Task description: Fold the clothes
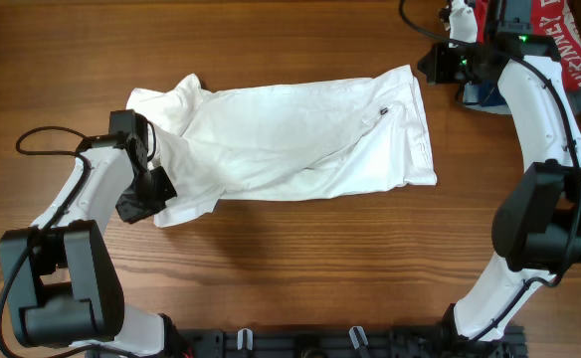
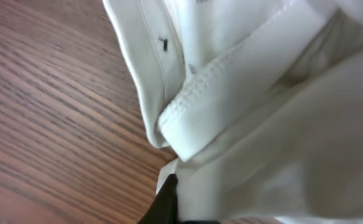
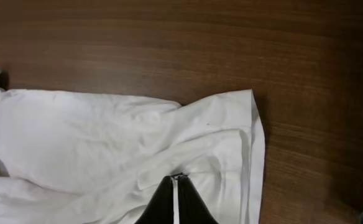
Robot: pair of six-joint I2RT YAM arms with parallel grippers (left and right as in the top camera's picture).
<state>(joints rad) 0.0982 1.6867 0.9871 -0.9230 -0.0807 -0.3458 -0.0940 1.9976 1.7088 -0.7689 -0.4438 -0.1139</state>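
A thin white short-sleeved T-shirt lies spread and rumpled across the middle of the brown wood-grain desk, no lettering showing. The left gripper is clenched on the shirt's lower left edge, fabric bunched over it. The right gripper sits closed and empty above the shirt's right end; a red garment with white lettering lies at the far right corner.

Bare table below T-shirt; red garment top-right.
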